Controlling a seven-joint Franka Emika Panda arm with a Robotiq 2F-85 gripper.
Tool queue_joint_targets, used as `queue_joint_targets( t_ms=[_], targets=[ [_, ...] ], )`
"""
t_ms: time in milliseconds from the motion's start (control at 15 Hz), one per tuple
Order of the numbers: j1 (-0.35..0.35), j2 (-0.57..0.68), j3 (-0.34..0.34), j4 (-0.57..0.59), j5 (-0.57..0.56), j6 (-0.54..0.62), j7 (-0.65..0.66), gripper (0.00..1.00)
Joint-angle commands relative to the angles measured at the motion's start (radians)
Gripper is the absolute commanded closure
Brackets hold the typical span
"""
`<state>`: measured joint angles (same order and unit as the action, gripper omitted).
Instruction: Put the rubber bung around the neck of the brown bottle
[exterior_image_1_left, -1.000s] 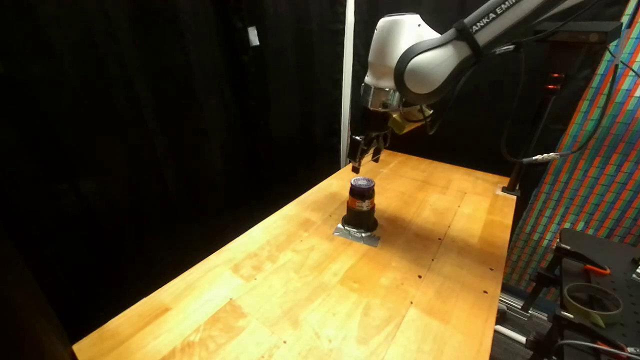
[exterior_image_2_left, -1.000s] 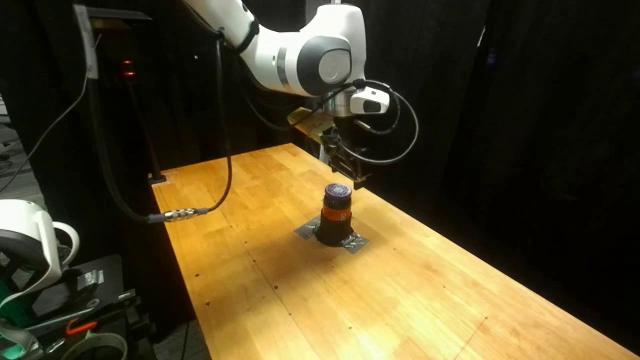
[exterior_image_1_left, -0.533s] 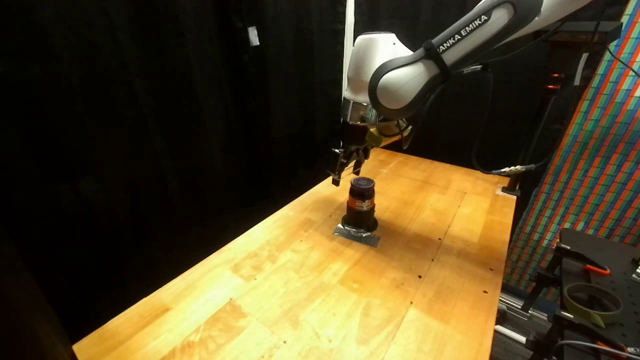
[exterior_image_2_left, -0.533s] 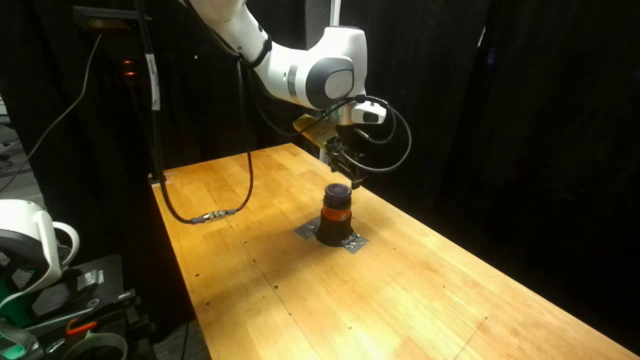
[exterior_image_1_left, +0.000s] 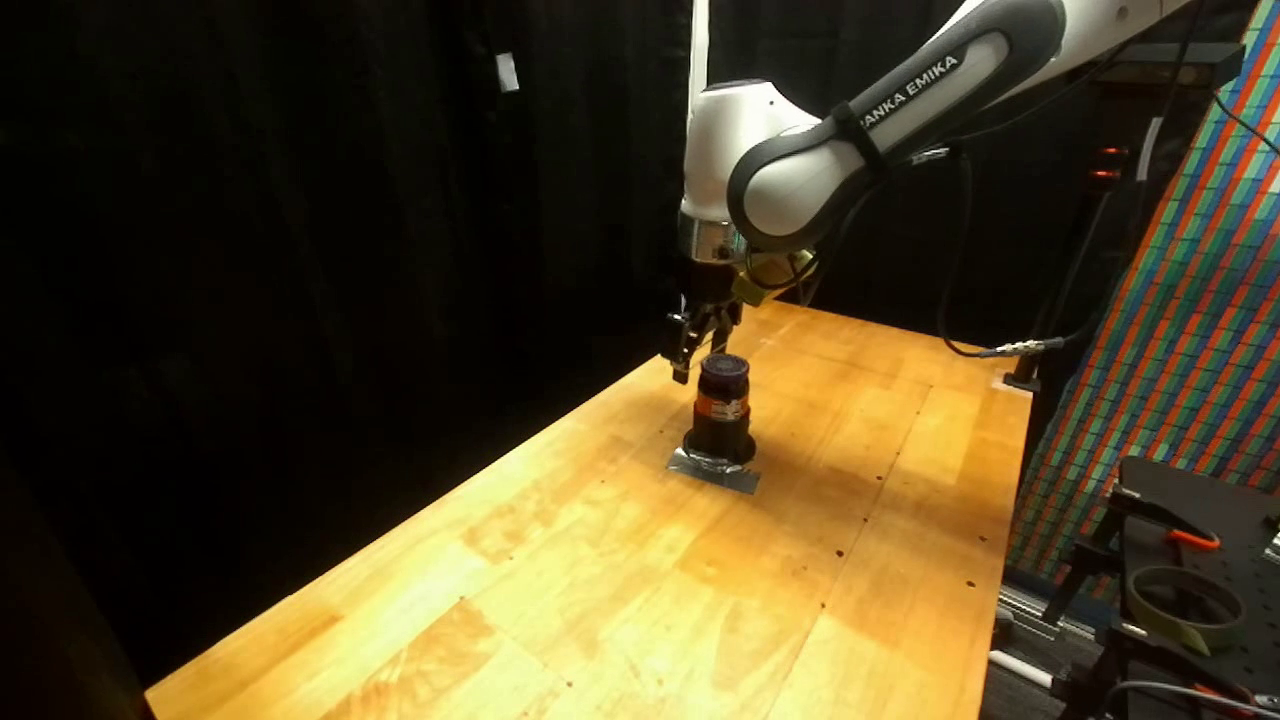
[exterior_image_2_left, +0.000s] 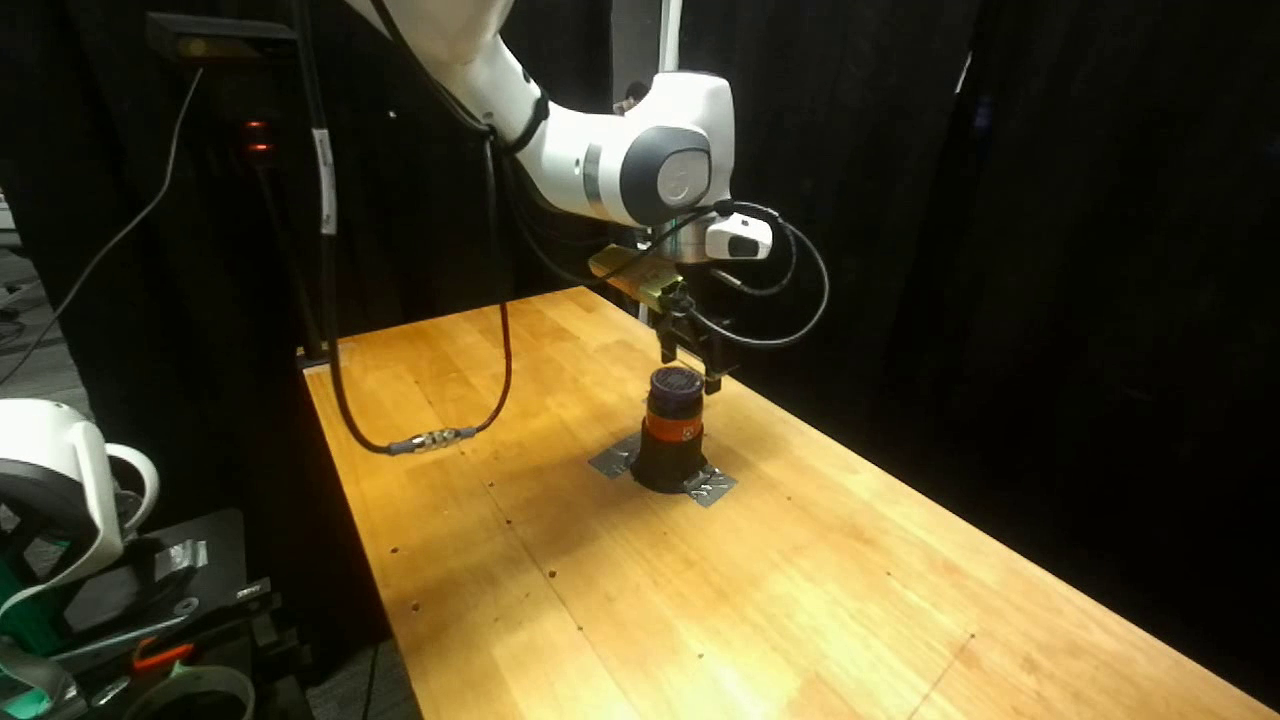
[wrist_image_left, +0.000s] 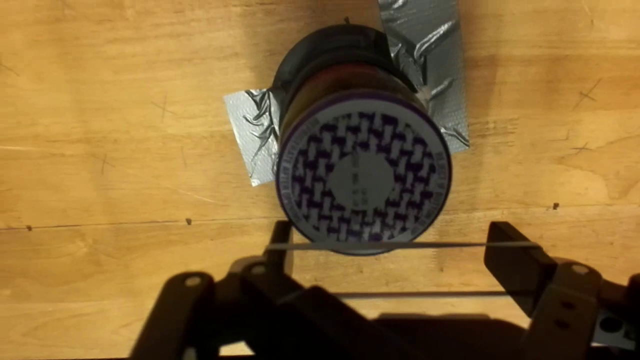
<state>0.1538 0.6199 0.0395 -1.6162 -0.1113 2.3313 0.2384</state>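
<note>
Though lower than a second ago, hanging with the gripper (exterior_image_1_left: 700, 363) spread wide and stretching the rubber band (wrist_image_left: 405, 245), off at eleven o'clock from the brown bottle (exterior_image_1_left: 722, 405) in an exterior view, so likely needing centring before slipping it on.

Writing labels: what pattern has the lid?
Lid: purple and white weave pattern, clearest in the wrist view.

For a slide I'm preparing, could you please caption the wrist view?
A thin band stretched across the open gripper overlaps, from this angle, the patterned lid of the brown bottle.
</note>
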Motion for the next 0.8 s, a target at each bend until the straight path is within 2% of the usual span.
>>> queue_joint_targets(
  t_ms=[0, 200, 467, 733],
  targets=[
    [0.01, 0.017, -0.014, 0.035, -0.012, -0.056, -0.051, 0.0],
    [0.014, 0.02, -0.02, 0.024, -0.022, -0.045, -0.061, 0.0],
    [0.027, 0.028, -0.044, 0.016, -0.04, 0.023, -0.006, 0.0],
    [0.024, 0.053, -0.047, 0.028, -0.031, -0.008, -0.013, 0.0]
  ],
)
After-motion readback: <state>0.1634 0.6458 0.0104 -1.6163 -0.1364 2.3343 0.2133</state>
